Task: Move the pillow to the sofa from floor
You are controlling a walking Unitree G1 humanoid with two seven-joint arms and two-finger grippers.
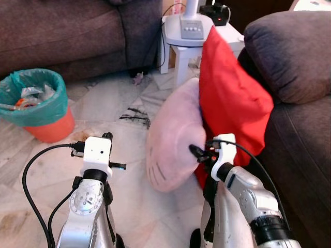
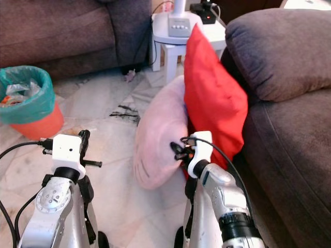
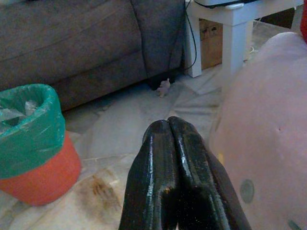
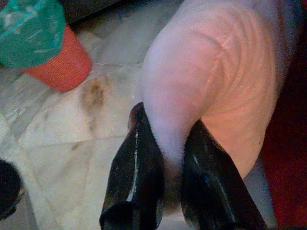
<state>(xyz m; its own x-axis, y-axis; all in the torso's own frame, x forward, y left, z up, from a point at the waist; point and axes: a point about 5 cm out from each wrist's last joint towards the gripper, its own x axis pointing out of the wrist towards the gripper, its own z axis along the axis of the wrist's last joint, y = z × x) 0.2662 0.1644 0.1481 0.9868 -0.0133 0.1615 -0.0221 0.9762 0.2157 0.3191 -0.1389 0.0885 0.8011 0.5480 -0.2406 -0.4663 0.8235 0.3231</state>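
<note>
A pale pink pillow stands on its edge on the marble floor and leans against a red pillow. The red pillow rests upright against the dark grey sofa on my right. My right gripper is shut on the pink pillow's near edge, with a fold of fabric pinched between its black fingers. My left gripper is held out low to the left of the pink pillow, shut with nothing in it.
An orange bin with a green liner stands on the floor at the left. Another dark sofa runs along the back. A white side table with devices and cables fills the corner between the sofas.
</note>
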